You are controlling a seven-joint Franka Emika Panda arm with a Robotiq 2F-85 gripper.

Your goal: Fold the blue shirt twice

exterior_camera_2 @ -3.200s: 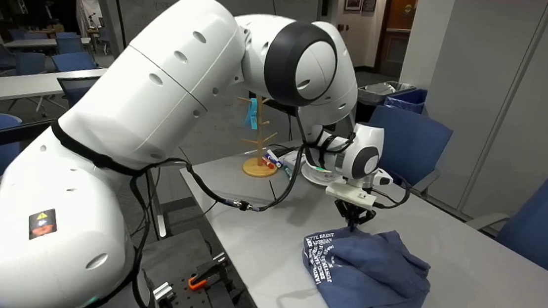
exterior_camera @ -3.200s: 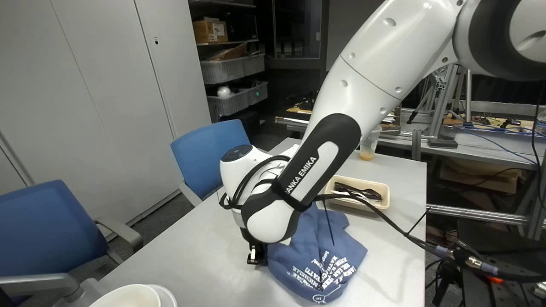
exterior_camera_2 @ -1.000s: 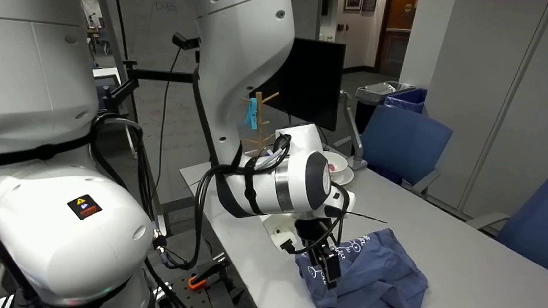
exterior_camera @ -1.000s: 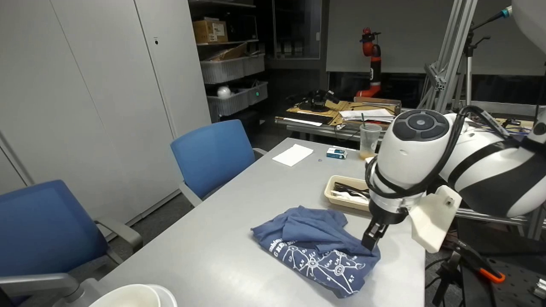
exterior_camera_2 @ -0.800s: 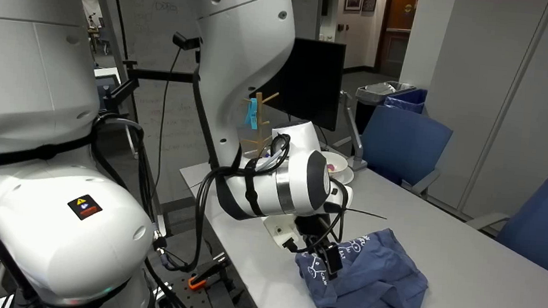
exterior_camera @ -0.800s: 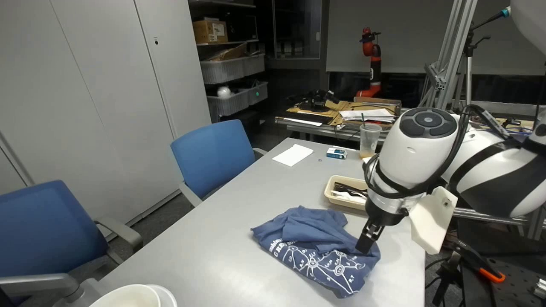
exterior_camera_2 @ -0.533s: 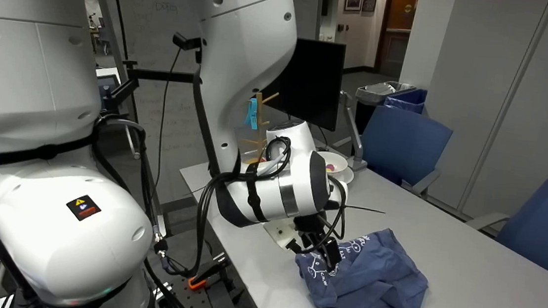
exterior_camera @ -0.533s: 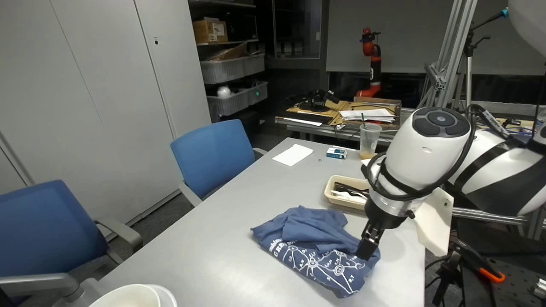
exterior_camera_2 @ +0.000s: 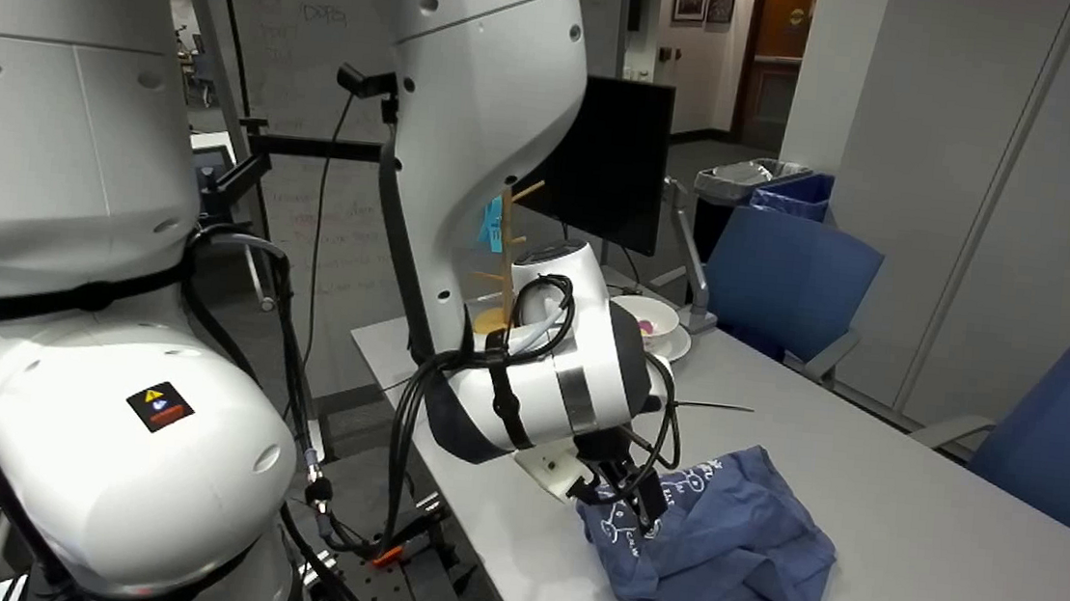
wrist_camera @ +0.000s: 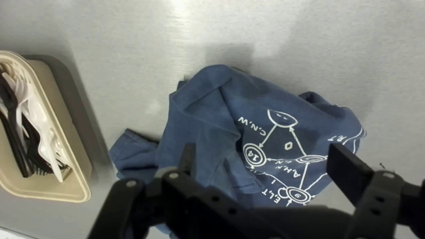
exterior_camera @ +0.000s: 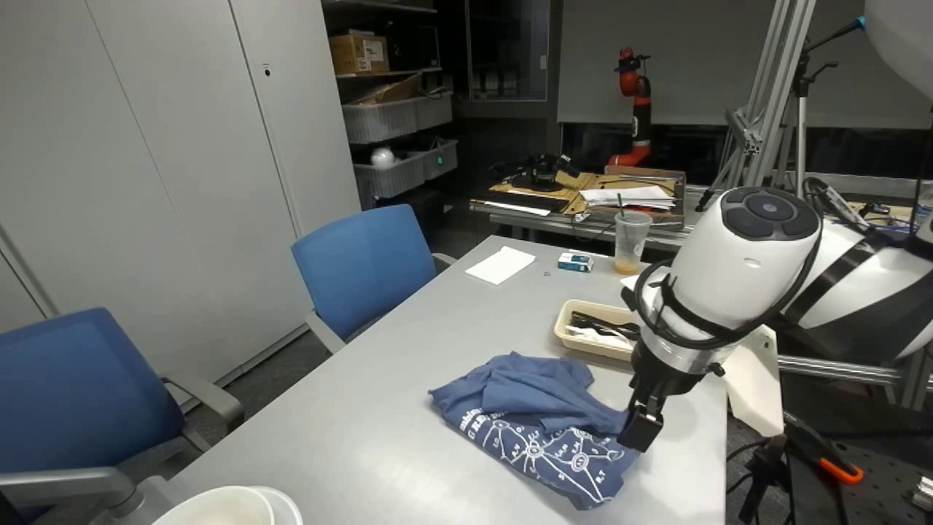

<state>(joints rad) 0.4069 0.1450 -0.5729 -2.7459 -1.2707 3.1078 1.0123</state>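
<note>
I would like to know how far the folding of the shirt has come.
Looks done: one layer of the blue shirt lies over part of its white print, perhaps a first fold. In hand: nothing gripped; the gripper stands open above the shirt. Left: the shirt lies rumpled with uneven edges, so probably a second fold.

Wrist view: glare whitens a streak of the smooth pale-grey counter (wrist_camera: 132, 66) at the top; soft shadows fall beside the cream rectangular plastic tray (wrist_camera: 70, 136) and the white-printed slate-blue fabric T-shirt (wrist_camera: 206, 132). The black jaws are slightly out of focus. In an exterior view, the dark open shelving (exterior_camera: 415, 71) sits dim.
</note>
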